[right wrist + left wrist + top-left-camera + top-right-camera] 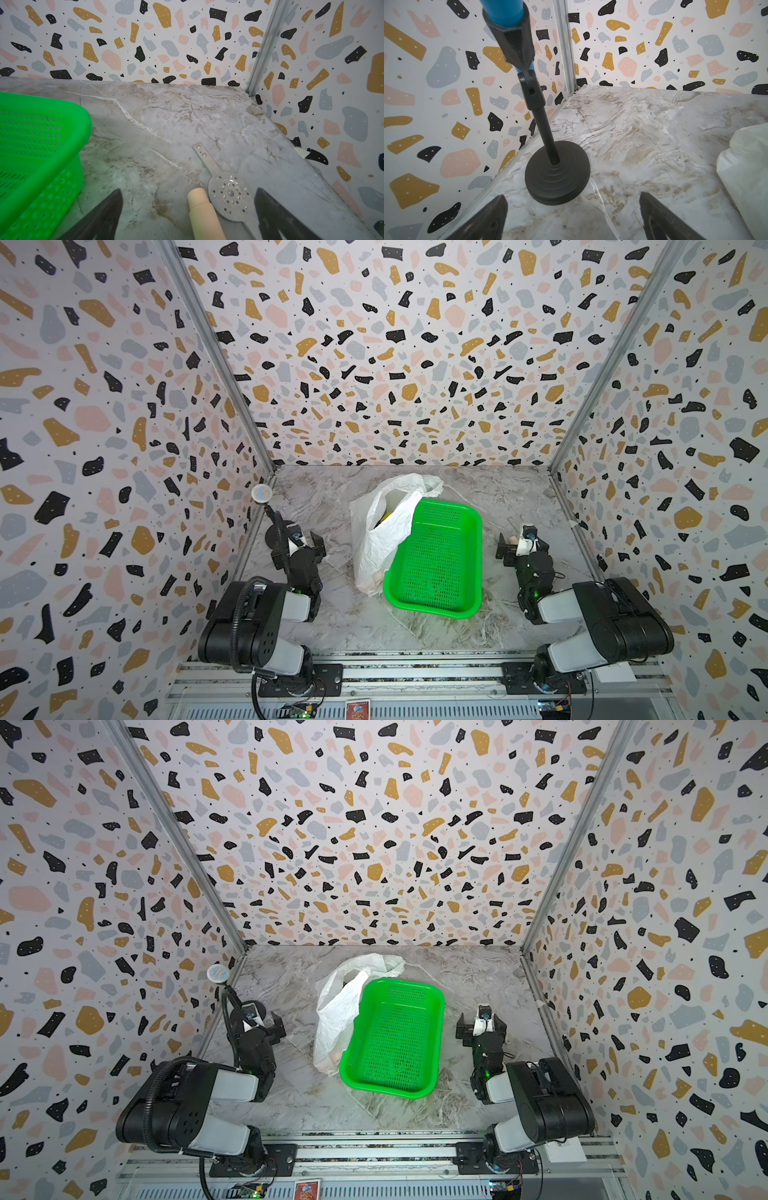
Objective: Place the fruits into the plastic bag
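– Left tool (571, 218)?
– Jaws wide, empty, over bare worktop (633, 135).
– Right tool (189, 218)?
– Wide too, nothing gripped; beige peg (202, 212) close by.
– Fruits (388, 516)?
– Yellow glimpsed inside plastic bag (380, 547), between both tools, touching green tray (428, 610) on left tool's side.

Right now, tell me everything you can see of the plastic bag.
The plastic bag is thin, crinkly, translucent white film. It lies slumped on the marble table near the centre, left of the green tray and touching its left rim. Its mouth gapes toward the back wall, and a crumpled part trails behind the tray's far corner. A yellow shape shows inside the mouth. A pale orange shape shows through the film at the near end.
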Controlling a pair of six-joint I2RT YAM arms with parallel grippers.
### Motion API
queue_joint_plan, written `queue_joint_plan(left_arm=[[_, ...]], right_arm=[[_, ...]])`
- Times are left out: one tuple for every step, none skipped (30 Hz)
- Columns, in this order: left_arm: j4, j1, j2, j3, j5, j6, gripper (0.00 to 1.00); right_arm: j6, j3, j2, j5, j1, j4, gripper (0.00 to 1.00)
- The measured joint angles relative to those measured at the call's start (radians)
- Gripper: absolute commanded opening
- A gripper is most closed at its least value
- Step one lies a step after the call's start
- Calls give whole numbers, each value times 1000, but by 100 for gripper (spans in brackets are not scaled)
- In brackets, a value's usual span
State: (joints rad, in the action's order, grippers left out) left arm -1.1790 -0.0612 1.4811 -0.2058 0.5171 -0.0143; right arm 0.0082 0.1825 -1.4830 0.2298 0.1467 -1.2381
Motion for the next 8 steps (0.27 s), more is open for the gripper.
queue_joint_plan(left_arm=[[0,0,0,0,0,0,100],[0,0,0,0,0,0,100],[0,0,0,0,0,0,99],[0,0,0,0,0,0,99],[0,0,0,0,0,0,100],[0,0,0,0,0,0,100],[0,0,0,0,0,0,100],[0,0,0,0,0,0,99]], right_arm=[[0,6,-2,-16,-13,11,99],[1,15,-5,-30,-26,20,99],[1,23,-8,-40,-35,26,99],[1,30,-11,-50,-42,32,99],[1,33,-11,-54,-47,36,99],[1,34,-10,-60,-49,37,99],[1,34,-10,-63,-49,37,99],[1,34,-10,-66,-49,39,99]])
